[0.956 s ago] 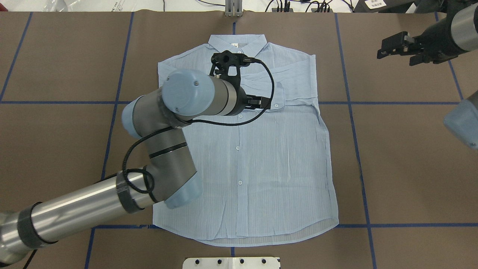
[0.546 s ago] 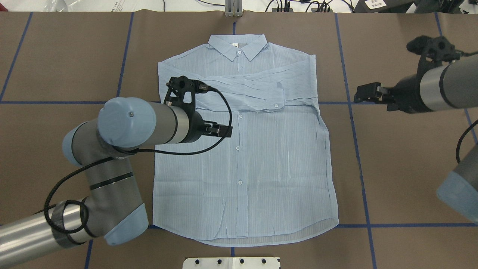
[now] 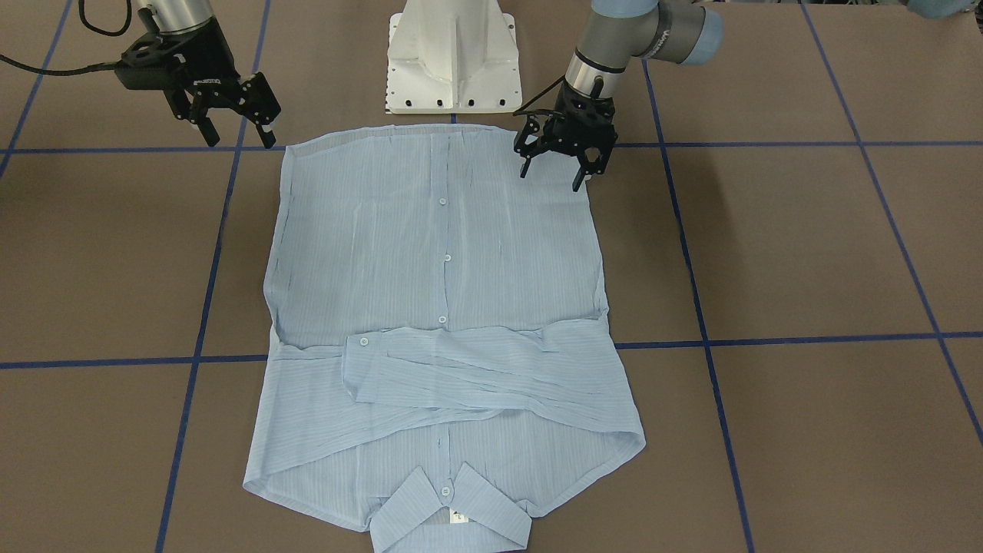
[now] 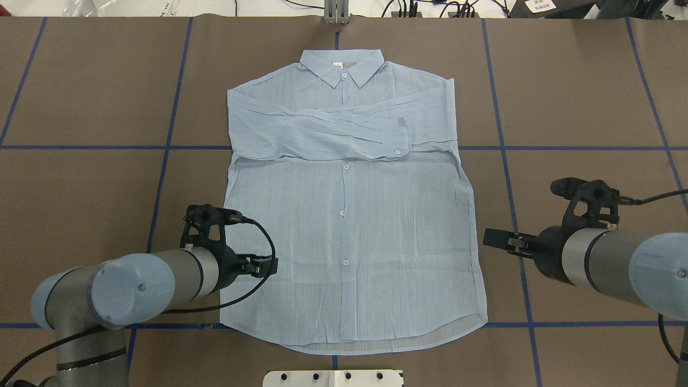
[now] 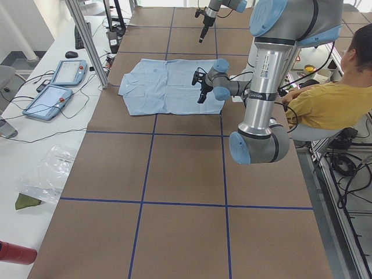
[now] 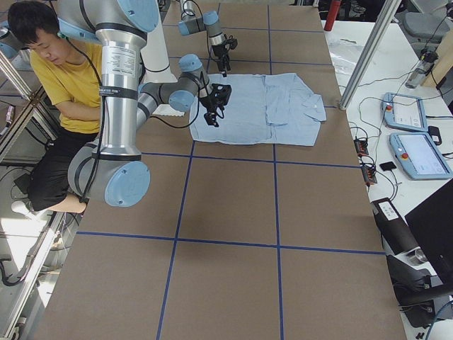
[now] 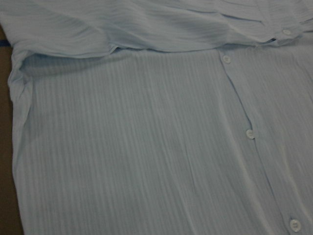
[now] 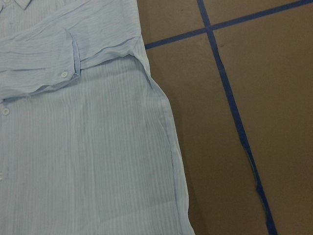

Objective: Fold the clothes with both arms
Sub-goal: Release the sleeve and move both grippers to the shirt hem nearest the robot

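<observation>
The pale-blue shirt point(image 4: 355, 226) lies flat and front up on the table, collar at the far side, both sleeves folded across the chest. It also shows in the front view point(image 3: 438, 253). My left gripper point(image 4: 269, 266) is open and empty, low over the shirt's lower left side edge; the front view point(image 3: 550, 177) shows its jaws spread. My right gripper point(image 4: 492, 239) is open and empty, just outside the shirt's lower right side edge point(image 3: 239, 140). The left wrist view shows the shirt front point(image 7: 146, 147) and a folded sleeve. The right wrist view shows the shirt's side edge point(image 8: 73, 147).
The brown table cover point(image 4: 580, 107) carries blue tape lines point(image 4: 505, 177). The white pedestal base point(image 3: 453, 54) stands at the near edge behind the hem. A seated person in yellow point(image 5: 331, 104) is beside the robot. Tablets point(image 6: 410, 134) lie past the table's far edge.
My left arm has drawn back from the folded sleeves at the chest to the shirt's lower left edge. My right arm has come from the far right down to the shirt's lower right edge.
</observation>
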